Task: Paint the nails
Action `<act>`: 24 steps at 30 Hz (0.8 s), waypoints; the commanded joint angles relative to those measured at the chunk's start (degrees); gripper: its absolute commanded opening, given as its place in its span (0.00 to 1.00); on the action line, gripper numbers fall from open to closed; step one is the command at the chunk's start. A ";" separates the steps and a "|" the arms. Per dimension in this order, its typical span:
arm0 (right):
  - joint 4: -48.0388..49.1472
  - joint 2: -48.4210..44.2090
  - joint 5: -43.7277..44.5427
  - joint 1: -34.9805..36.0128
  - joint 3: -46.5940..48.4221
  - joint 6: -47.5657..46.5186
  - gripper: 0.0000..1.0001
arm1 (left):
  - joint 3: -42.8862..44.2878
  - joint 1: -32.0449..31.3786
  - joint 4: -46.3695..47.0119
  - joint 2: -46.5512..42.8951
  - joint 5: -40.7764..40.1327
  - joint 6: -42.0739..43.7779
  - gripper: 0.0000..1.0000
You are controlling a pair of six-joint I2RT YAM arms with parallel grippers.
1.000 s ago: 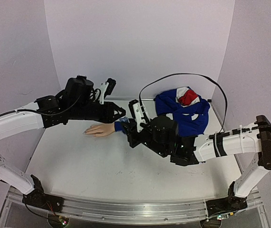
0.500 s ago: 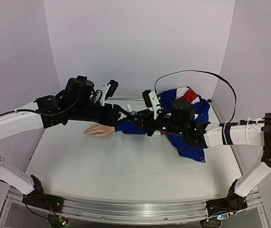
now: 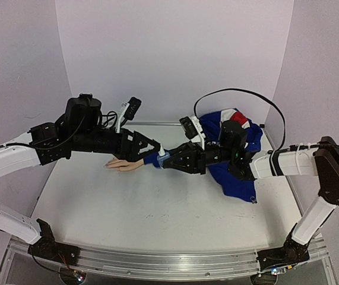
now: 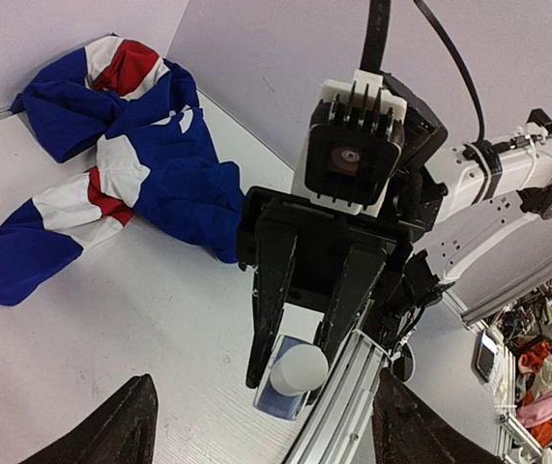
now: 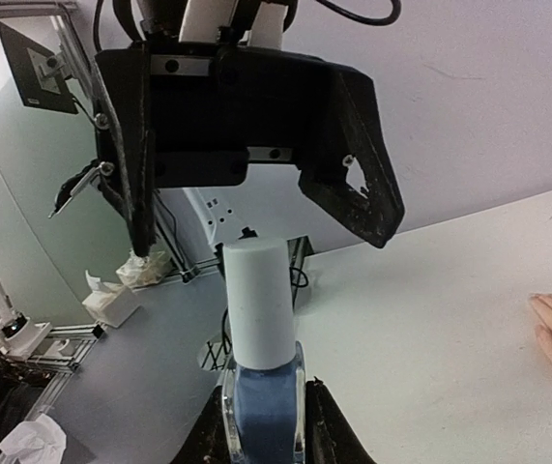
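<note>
Fingers [image 5: 326, 430] of our right gripper [image 5: 264, 435] clench the light, fragile bottle [image 5: 264, 396]; our left gripper [image 5: 261, 232] gapes; we'd grasp the smooth cap [image 5: 258, 300] squarely.

Nails [image 3: 108, 165] too small, indistinct.

Left gripper [image 3: 151, 146] is spread wide open now; a second ago it's clamped shut, and it's backed off a touch too. Right gripper [image 3: 170, 160] was already up beside the left one: it's drawn back to the right a little, and the bottle [image 3: 162, 158] it grips sits right at the left gripper's open tips. Blue cloth [image 3: 238, 175] now trails out behind the right gripper.
</note>
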 commanded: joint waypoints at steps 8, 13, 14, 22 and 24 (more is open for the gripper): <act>11.79 1.63 -5.70 0.05 2.67 6.55 0.00 | 5.28 -0.14 3.98 4.50 7.76 1.95 0.59; 11.85 2.48 -5.96 0.05 3.18 6.80 0.00 | 6.26 -0.14 4.16 5.39 7.91 1.83 0.46; 11.82 2.77 -5.97 0.05 3.27 6.85 0.00 | 6.38 -0.14 4.27 5.55 7.82 1.79 0.43; 4.51 -0.36 5.64 0.51 2.15 -0.66 0.00 | 7.09 -0.14 2.70 7.31 2.08 1.12 0.07; -3.42 -2.83 17.31 1.83 2.43 -6.64 0.00 | 7.13 -0.14 1.60 7.67 -0.29 0.60 0.00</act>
